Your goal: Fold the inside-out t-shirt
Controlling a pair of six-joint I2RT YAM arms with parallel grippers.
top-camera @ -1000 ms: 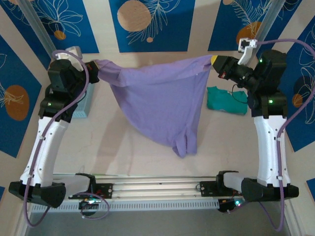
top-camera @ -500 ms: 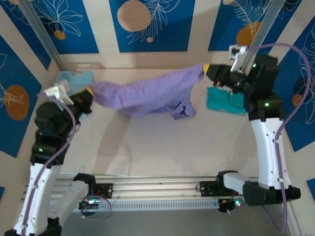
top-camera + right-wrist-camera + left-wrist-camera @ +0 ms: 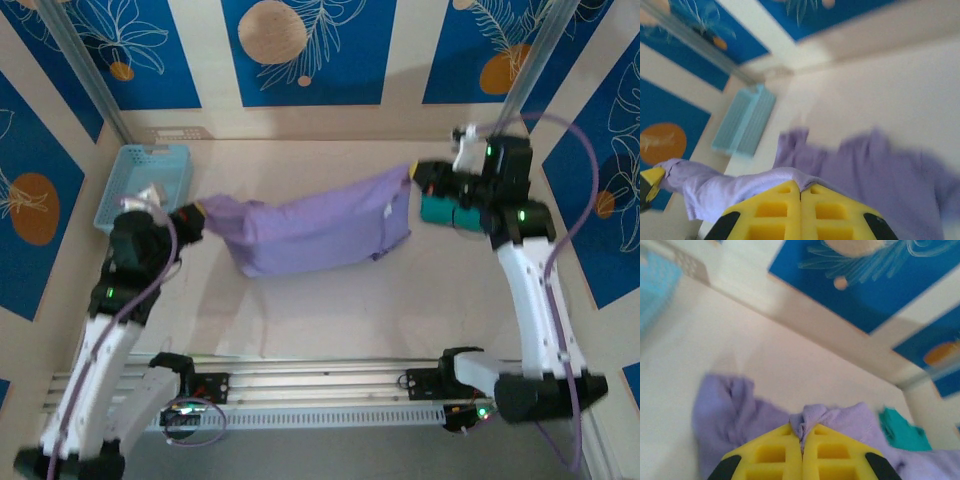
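So that it lies flat for folding, I judge, the left gripper (image 3: 192,214) and right gripper (image 3: 416,173) each clamp one end of the stretched inside-out t-shirt (image 3: 320,232).

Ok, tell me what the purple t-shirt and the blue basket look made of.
Purple t-shirt: soft matte fabric, possibly cotton knit; it sags, wrinkles and bunches where pinched.
Blue basket: probably rigid moulded plastic, evenly coloured; straight walls with a regular lattice of holes.

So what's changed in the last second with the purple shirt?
Both arms came down, lowering the lavender t-shirt, still hanging stretched in the air, toward the table. Both jaws stayed shut on its ends; the blue basket and teal shirt stayed put.
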